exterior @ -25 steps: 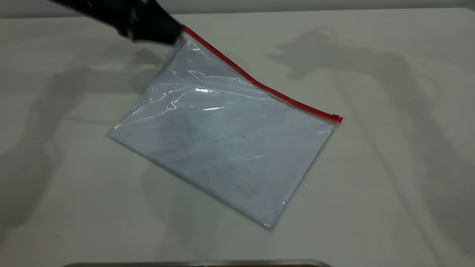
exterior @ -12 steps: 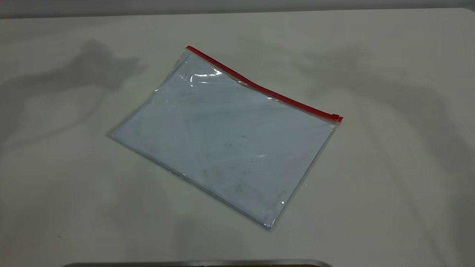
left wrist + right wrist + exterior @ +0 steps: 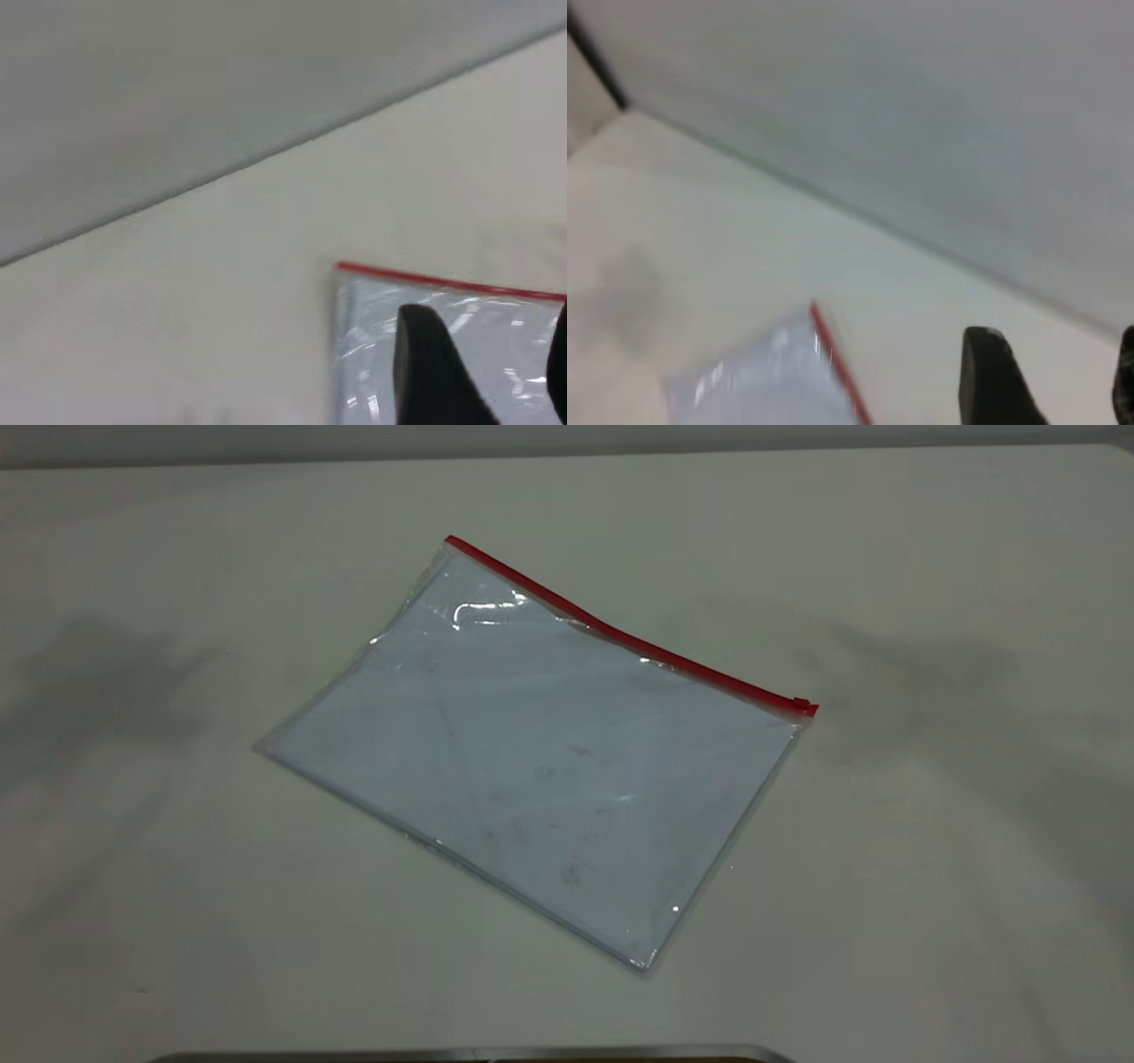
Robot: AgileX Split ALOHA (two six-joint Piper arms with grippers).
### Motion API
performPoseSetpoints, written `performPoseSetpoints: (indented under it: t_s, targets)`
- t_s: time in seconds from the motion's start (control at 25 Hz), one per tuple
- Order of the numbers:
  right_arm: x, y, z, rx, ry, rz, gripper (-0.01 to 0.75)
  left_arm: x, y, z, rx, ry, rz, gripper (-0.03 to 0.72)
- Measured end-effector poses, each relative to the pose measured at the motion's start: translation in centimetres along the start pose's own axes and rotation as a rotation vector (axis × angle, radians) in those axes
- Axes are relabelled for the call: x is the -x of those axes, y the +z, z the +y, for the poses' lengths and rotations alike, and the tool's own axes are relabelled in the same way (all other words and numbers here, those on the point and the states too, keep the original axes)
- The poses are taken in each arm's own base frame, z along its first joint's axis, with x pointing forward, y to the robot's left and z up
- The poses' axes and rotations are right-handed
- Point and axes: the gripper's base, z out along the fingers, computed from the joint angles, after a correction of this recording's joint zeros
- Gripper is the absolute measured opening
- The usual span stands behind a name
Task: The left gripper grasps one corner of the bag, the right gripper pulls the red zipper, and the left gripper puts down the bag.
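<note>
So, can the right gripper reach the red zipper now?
Probably yes. The red zipper lies uncovered along the bag, flat on the table, and the right gripper hangs open above, touching nothing.

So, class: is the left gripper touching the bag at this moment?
Apart. In the exterior view the bag lies flat on the table with no arm near it. The left wrist view shows the open left gripper raised above it.

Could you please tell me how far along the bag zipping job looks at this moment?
It looks essentially finished. The flat clear plastic bag lies flat on the white table, released. Its thin red zipper strip has the small slider tab at the far right end. The left gripper is open above the bag's corner, holding nothing; the right gripper is also open, clear of it. Nothing seems left.
</note>
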Motion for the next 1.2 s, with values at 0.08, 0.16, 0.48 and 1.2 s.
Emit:
performPoseSetpoints:
  t_s: [0.08,0.16,0.48,1.2]
  targets:
    - [-2.0,-0.5,0.2,-0.027,0.019,0.068,0.372,-0.4,-1.7,-0.2,0.093,-0.050,0.008,0.370]
    - [-4.5,-1.1,0.5,-0.058,0.034,0.146,0.372,-1.3,-2.8,-0.5,0.149,-0.084,0.025,0.365]
    - [-15.6,-3.8,1.8,-0.203,0.144,0.405,0.372,-8.8,-2.4,-2.7,0.122,-0.174,0.210,0.360]
    - [-34.5,-6.1,5.3,-0.301,0.258,0.488,0.372,-30.5,-1.7,-8.6,0.158,-0.227,0.492,0.360]
